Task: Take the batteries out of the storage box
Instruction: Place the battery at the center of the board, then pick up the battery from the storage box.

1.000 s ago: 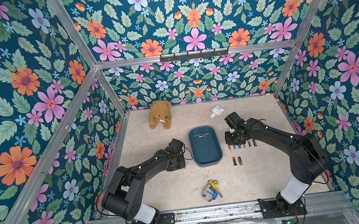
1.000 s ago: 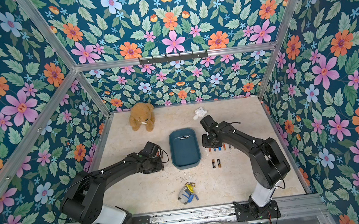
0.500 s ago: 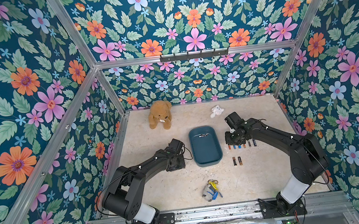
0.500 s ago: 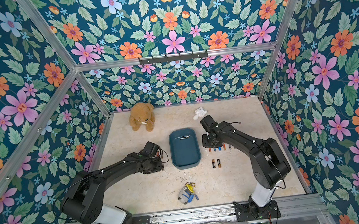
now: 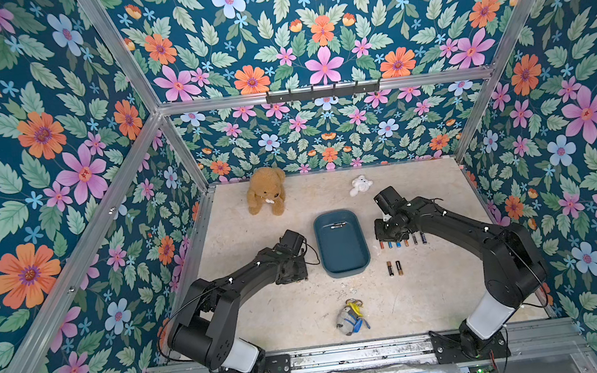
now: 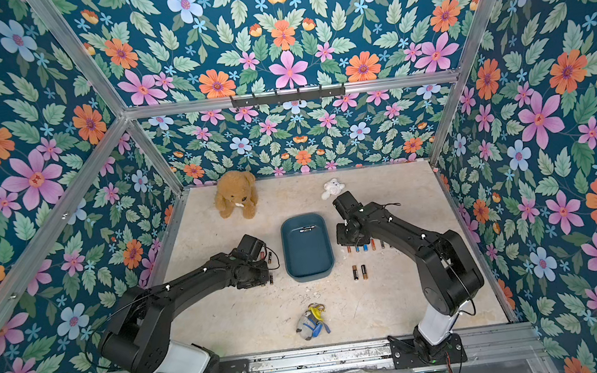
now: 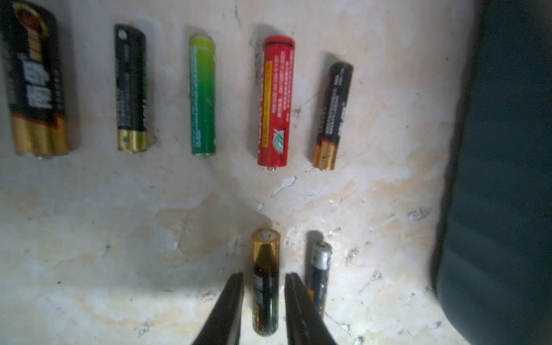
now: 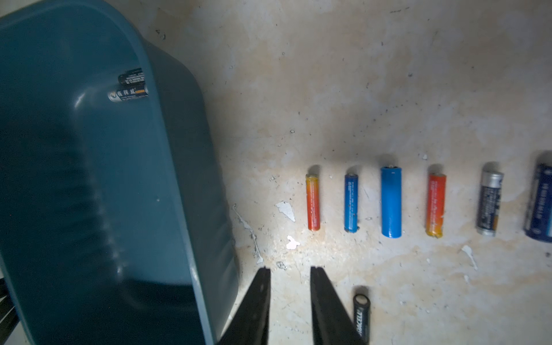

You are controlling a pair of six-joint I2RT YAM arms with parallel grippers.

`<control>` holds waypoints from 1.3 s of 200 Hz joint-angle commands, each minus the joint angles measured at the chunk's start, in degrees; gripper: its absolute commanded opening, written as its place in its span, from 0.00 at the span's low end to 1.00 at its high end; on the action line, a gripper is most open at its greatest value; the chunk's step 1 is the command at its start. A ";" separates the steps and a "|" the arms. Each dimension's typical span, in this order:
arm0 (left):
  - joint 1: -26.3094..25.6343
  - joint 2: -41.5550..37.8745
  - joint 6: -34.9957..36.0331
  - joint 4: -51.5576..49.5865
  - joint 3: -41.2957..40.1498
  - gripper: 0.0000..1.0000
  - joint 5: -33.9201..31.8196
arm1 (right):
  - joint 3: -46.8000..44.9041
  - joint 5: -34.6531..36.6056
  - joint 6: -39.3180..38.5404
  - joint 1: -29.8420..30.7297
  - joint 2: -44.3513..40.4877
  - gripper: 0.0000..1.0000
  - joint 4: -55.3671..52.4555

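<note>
— Seen from above, what is hidden?
— The left arm covers most of the batteries at nine o'clock of the storage box. At three o'clock the right arm overlaps part of the row.
— Inside the box?
— The cells at twelve o'clock are too small to count in both top views. In the right wrist view the box wall hides part of them.
— Anything cut off?
— The dark blue battery and the Duracell battery, by the right wrist picture's edge. So is the fat black-and-gold battery in the left wrist view, its print blurred.
</note>
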 commanded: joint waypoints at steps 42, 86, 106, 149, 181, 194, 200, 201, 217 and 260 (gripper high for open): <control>0.35 -2.11 0.97 -4.73 3.38 0.33 -1.54 | 5.77 2.79 0.87 1.96 -2.45 0.29 -3.40; 0.79 -2.84 1.16 -6.03 5.02 0.33 -1.65 | 14.21 2.76 -1.13 5.49 3.51 0.30 -5.28; 0.88 -2.97 1.06 -6.36 5.11 0.33 -1.48 | 19.03 2.79 -2.89 6.98 7.59 0.31 -6.11; 1.23 -3.54 1.08 -7.52 5.47 0.34 -1.48 | 29.35 2.59 -7.06 9.15 16.50 0.34 -9.41; 1.75 -3.98 1.05 -8.10 5.72 0.34 -1.32 | 32.95 2.22 -10.07 9.31 21.37 0.38 -9.94; 2.01 -3.87 1.23 -8.12 5.81 0.34 -0.72 | 34.14 2.49 -11.80 9.33 23.03 0.42 -9.65; 2.09 -3.71 1.32 -8.14 5.81 0.34 -0.60 | 34.76 2.46 -12.68 9.35 23.99 0.44 -9.50; 2.10 -3.69 1.32 -8.14 5.81 0.34 -0.56 | 34.83 2.43 -12.88 9.35 24.12 0.45 -9.50; 2.20 -3.41 1.67 -8.47 6.06 0.34 -0.25 | 37.36 3.01 -15.02 9.40 26.62 0.51 -10.09; 2.55 -3.80 2.37 -9.19 5.99 0.35 -0.24 | 40.88 2.20 -18.68 9.44 31.28 0.56 -8.68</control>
